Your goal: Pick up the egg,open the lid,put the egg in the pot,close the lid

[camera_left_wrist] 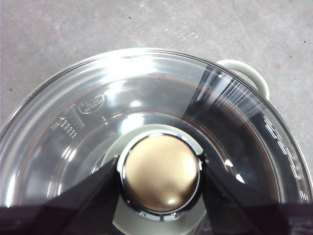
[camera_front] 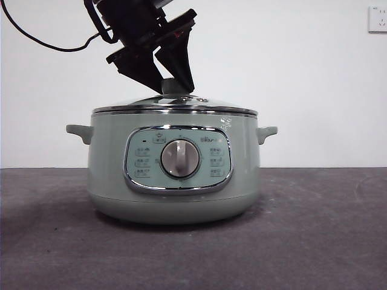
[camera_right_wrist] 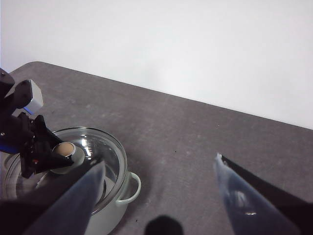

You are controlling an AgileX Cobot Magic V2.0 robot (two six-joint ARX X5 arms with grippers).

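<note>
The pale green pot (camera_front: 175,181) stands in the middle of the table with the glass lid (camera_front: 175,104) sitting on its rim. My left gripper (camera_front: 172,84) comes down from the upper left and is shut on the lid's knob (camera_left_wrist: 160,171), one black jaw pressed against each side of it. The knob's top looks bronze inside a chrome ring. The egg is not visible in any view. In the right wrist view, my right gripper (camera_right_wrist: 159,160) hangs open and empty high above the table, to the side of the pot (camera_right_wrist: 115,205) and the lid (camera_right_wrist: 98,144).
Grey table (camera_front: 314,229) runs in front of and beside the pot, with a white wall behind. A wall socket (camera_front: 377,19) sits at the upper right. The pot's side handles (camera_front: 78,132) stick out on both sides.
</note>
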